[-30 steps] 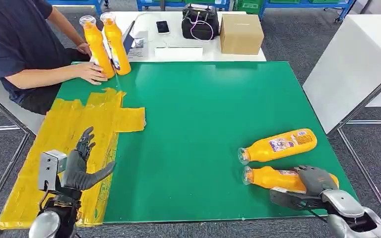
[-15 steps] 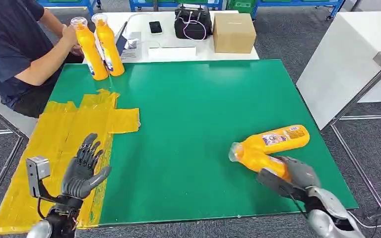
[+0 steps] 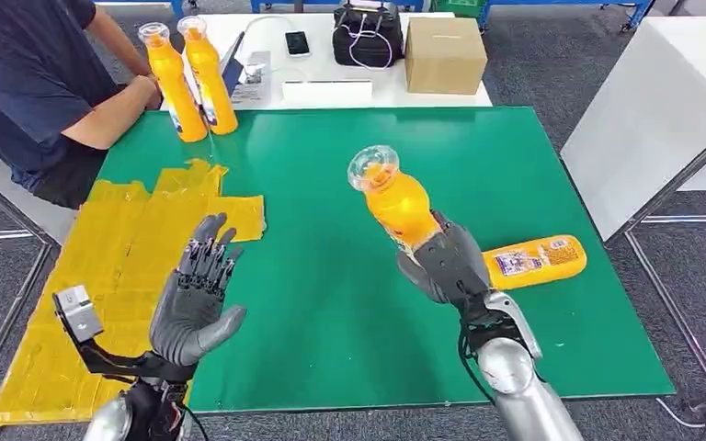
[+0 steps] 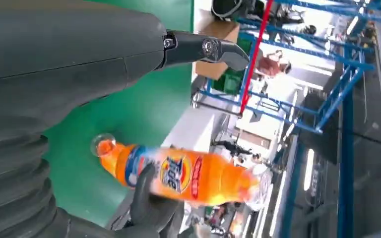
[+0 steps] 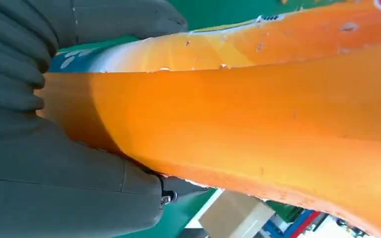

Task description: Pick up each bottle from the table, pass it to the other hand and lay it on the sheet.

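The green table (image 3: 331, 303) carried everything, with the yellow sheet (image 3: 110, 266) spread over its near left corner and along its left edge. A person (image 3: 28, 83) in a dark top sat at the far left corner, an arm resting by two upright orange bottles (image 3: 188, 78) that stood at the far edge.

The right hand (image 3: 449, 262) held the lifted bottle (image 3: 395, 202) around its lower body, above the middle of the table. Its long axis stood close to upright, tilted a little, with the clear cap (image 3: 373, 168) uppermost and leaning toward the far left. In the right wrist view the fingers (image 5: 39, 44) wrapped tightly around the orange body (image 5: 258, 134). Half a second earlier this bottle had been only just off the surface near the near right corner, lying almost flat with its cap toward the left; since then it had been raised and swung inward.

The left hand (image 3: 198, 299) was held up over the inner edge of the sheet, palm toward the bottle, fingers spread wide and holding nothing. It had risen and moved inward from its earlier spot lower over the sheet.

The second bottle (image 3: 533, 260) lay flat near the right edge, its long axis running left to right, base toward the right edge, its neck end hidden behind the right hand.
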